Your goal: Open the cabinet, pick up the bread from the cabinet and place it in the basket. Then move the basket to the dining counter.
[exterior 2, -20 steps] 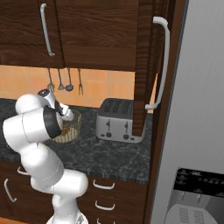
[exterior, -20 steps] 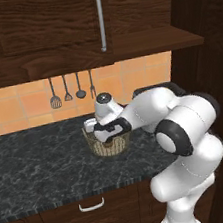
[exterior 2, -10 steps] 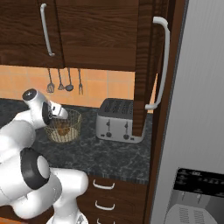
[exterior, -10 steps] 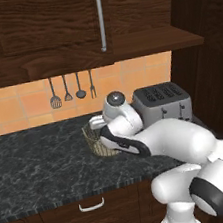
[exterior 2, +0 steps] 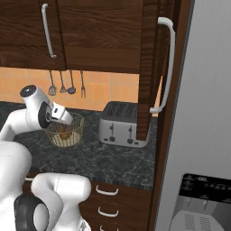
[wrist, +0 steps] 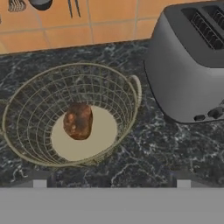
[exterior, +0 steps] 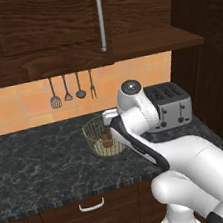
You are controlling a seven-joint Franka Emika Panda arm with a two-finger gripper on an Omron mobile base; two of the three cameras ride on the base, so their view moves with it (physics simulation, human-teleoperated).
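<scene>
Gripper [wrist: 111,183] jaws spread wide, holding nothing; in the hand view its two dark fingertips [wrist: 40,180] sit far apart at the bottom, both clear of the wire, hovering over the near edge of the basket [wrist: 131,94]. One basket, round wire mesh, upright on the black speckled counter [exterior: 35,165], with a small loop handle on its right rim in the hand view. One bread [wrist: 78,121] inside it, lying on the beige flat bottom, left of centre; brown crusty lump, slightly oblong, long axis running roughly top to bottom in the hand view with a slight tilt, i.e. near to far toward the wall. Bread is touching the basket floor; can't tell if it touches the side mesh. In the left base view the arm's wrist sits just right of the basket, between it and the toaster [exterior: 170,104]. One toaster, silver, slots on top, just right of the basket, not touching it. Orange tiled backsplash [exterior: 21,104] behind, with four utensils [exterior: 72,87] hanging in a row above and left of the basket. One cabinet [exterior 2: 90,31] above the counter: dark wood, two long vertical silver bar handles visible in the right base view, left door shut, right door [exterior 2: 149,67] swung open edge-on over the toaster. Lower drawers [exterior 2: 110,198] under the counter with small curved handles, three counted in the right base view. One grey fridge [exterior 2: 203,135] at far right.
</scene>
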